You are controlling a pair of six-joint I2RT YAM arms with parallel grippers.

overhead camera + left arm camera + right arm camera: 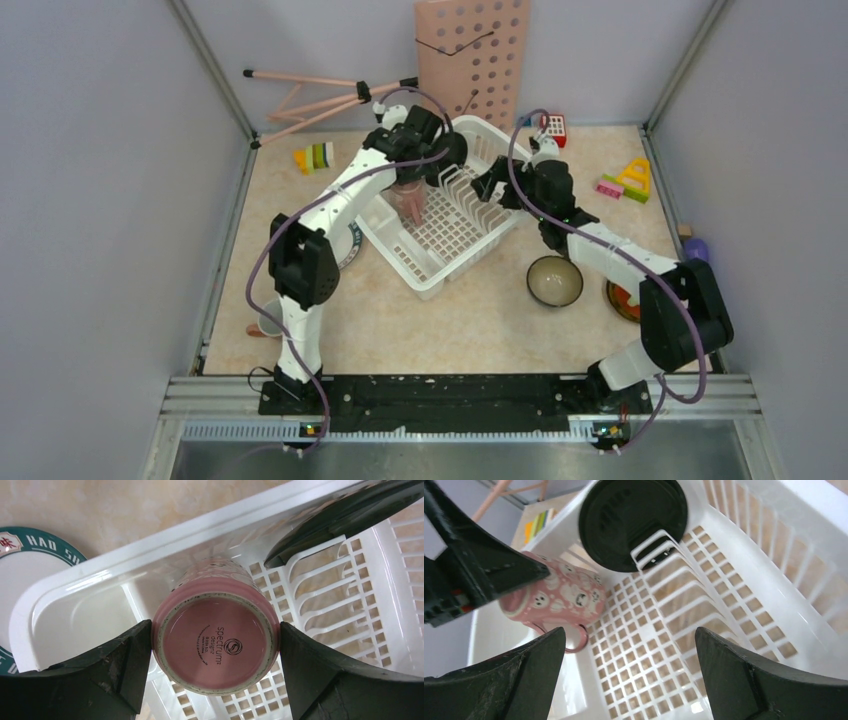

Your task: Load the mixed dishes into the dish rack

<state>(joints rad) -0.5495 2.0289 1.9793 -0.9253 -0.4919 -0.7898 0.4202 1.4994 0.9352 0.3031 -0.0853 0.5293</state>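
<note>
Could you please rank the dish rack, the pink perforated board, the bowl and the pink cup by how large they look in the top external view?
Largest to smallest:
1. dish rack
2. pink perforated board
3. bowl
4. pink cup
The cup is partly hidden, so it may look smaller than it is.

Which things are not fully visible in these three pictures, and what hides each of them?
Top view: the left arm covers most of the teal-rimmed pale round plate.
Top view: the right arm covers most of the small orange plate.
Left wrist view: the pink ceramic cup shows only its base and part of its side; its own body hides its mouth.
Left wrist view: the top edge cuts off the black round plate.
</note>
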